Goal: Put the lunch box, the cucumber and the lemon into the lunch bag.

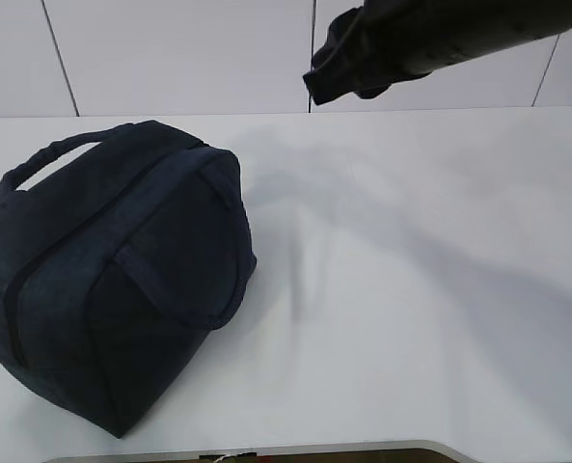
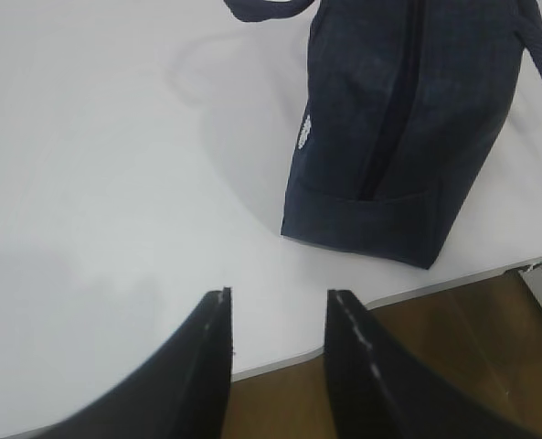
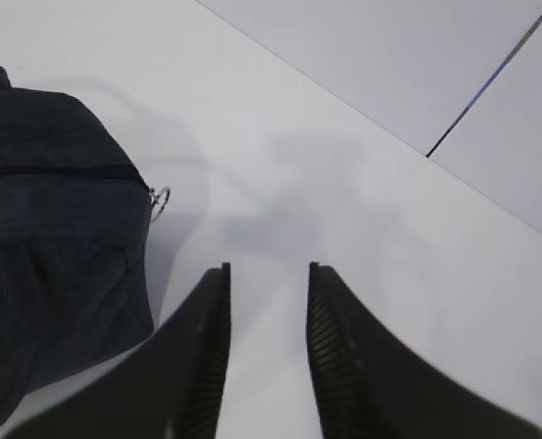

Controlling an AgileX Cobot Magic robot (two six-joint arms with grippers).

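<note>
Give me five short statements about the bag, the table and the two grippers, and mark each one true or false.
1. The lunch bag is zipped shut. True: the zipper line runs closed along its top, with the ring pull at one end.
2. A lemon lies on the table beside the bag. False: no lemon, cucumber or lunch box shows in any view.
3. The right gripper holds the ring pull. False: its jaws are apart with nothing between them, and the pull hangs off to the side.
4. The left gripper is open and empty. True.
5. The bag stands at the middle of the table. False: in the exterior view it sits toward the left, near the front edge.
</note>
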